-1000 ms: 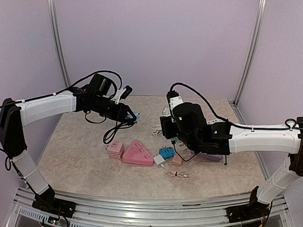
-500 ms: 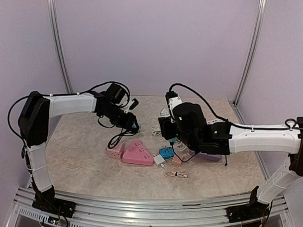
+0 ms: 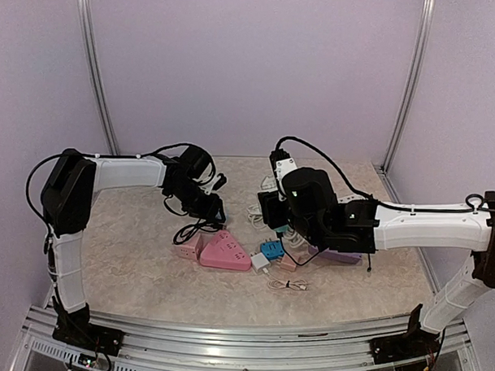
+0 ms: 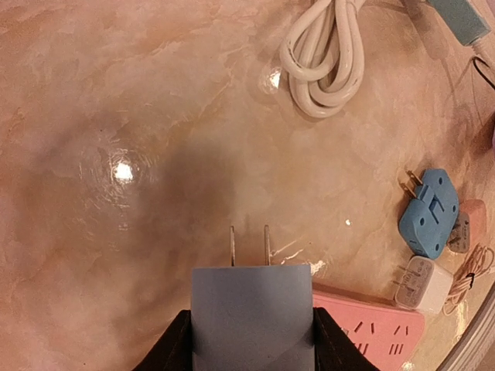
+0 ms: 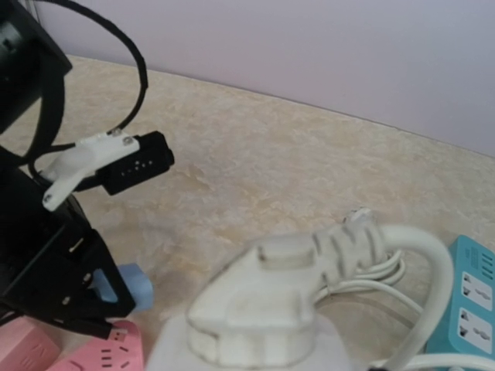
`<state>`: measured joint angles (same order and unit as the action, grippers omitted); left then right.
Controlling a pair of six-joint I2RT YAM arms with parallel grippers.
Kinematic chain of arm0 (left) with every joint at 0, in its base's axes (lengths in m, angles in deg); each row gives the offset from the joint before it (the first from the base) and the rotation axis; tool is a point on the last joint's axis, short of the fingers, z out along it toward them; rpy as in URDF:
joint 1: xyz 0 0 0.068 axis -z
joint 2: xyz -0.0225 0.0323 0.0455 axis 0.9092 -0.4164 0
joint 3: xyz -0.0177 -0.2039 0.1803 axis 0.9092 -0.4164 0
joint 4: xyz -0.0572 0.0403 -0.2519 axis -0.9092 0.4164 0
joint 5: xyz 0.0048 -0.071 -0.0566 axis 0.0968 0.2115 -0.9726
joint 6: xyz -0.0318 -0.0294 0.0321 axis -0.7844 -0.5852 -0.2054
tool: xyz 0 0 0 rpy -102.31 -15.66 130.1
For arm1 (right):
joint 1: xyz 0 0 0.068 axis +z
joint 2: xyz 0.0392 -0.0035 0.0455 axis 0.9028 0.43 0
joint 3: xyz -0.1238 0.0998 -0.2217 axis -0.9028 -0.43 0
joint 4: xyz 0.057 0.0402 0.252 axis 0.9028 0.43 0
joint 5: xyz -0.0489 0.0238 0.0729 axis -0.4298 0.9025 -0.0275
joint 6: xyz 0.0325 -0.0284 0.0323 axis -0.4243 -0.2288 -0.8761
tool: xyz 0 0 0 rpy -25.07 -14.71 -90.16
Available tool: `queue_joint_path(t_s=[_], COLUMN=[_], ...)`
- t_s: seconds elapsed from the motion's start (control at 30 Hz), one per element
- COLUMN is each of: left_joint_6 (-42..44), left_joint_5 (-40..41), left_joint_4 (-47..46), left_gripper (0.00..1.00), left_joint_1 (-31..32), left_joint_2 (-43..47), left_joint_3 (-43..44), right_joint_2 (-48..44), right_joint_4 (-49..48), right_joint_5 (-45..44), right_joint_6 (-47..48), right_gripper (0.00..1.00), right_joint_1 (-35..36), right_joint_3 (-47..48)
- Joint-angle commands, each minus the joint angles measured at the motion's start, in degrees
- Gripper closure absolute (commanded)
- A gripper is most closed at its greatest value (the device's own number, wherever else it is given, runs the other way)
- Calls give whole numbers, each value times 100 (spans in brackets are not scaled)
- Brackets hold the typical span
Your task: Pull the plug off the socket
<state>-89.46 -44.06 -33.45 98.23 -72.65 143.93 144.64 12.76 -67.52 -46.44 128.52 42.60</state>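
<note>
Marbled tabletop, left arm low, left claw gripping blue plug, right claw unclear

Jaws clamp blue plug, prongs free above table; pink power strip just beside.

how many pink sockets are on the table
3: a pink cube socket at left, a pink triangular socket beside it, a pale pink adapter right of the blue adapter. More may hide under the right arm.
</note>
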Motion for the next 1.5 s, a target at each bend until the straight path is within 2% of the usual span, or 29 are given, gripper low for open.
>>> queue_joint_path(t_s=[0.0, 0.23, 0.53, 0.7, 0.83, 0.97, 1.13, 1.3, 1.47], left_joint_6=[-70, -95, -131, -132, -134, -127, 37, 313, 243], left_joint_5=[17, -28, -56, 84, 229, 107, -552, -2118, -3182], left_joint_4=[168, 201, 184, 128, -127, -569, -1114, -1313, -1762], left_gripper=[65, 46, 35, 23, 13, 8, 6, 5, 5], left_joint_1=[24, 21, -3, -27, -123, -313, -494, -494, -473], left_joint_2=[-171, -218, -144, 22, 418, 1284, 2434, 3157, 3747], left_joint_3=[218, 225, 214, 164, -14, -365, -853, -1116, -1716], right_joint_2=[-253, -249, -262, -315, -546, -948, -1468, -1730, -1718], right_joint_4=[-667, -652, -643, -737, -1161, -1912, -2823, -2804, -2705], right_joint_5=[-169, -197, -213, -131, 365, 1151, 2454, 3298, 3848], right_joint_6=[62, 54, 66, 82, 151, 275, 595, 794, 832], right_gripper=[100, 100, 100, 100, 100, 100, 100, 100, 100], right_joint_1=[-16, -15, -16, -16, -82, -251, -432, -490, -500], right_joint_3=[50, 50, 50, -12, -376, -979, -1728, -1878, -1840])
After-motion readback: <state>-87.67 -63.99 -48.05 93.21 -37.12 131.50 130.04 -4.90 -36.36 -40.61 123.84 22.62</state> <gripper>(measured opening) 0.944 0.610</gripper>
